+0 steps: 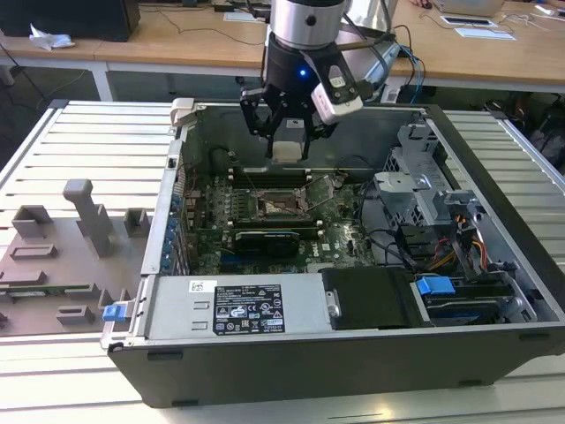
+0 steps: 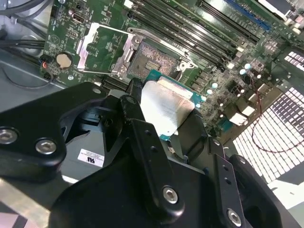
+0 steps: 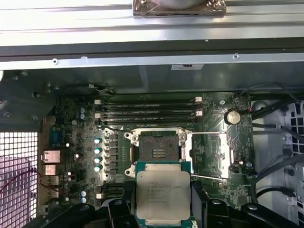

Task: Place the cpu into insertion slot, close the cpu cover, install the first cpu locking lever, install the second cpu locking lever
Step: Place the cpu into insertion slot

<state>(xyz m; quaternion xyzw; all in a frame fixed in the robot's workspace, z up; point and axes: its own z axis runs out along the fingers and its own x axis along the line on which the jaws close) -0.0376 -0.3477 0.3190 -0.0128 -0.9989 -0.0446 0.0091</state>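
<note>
The jaws are clamped on two opposite edges of the cpu (image 3: 163, 194), holding it flat with its pale metal top up. In the exterior view the cpu (image 1: 289, 150) hangs above the board inside the open case (image 1: 494, 340), over the memory slots (image 1: 265, 177) near the far wall. The slot (image 1: 278, 205) lies lower and toward the near side of that view, so the chip is not yet over it. In the first wrist view the slot (image 3: 156, 151) sits just beyond the chip's leading edge, apart from it, and the edges of the two squares run parallel, so no twist looks needed. The slot's dark centre is bare. The cover (image 3: 209, 154) is swung open and lies on the board beside the slot, and a thin wire lever (image 3: 209, 178) stands free next to it. In the second wrist view the cpu (image 2: 166, 111) again stops short of the slot (image 2: 154, 59), with the cover (image 2: 102, 50) off to one side. The case also holds a black card (image 1: 265, 240) and a power supply (image 1: 238, 309), and stands on a slatted tabletop (image 1: 97, 132).
</note>
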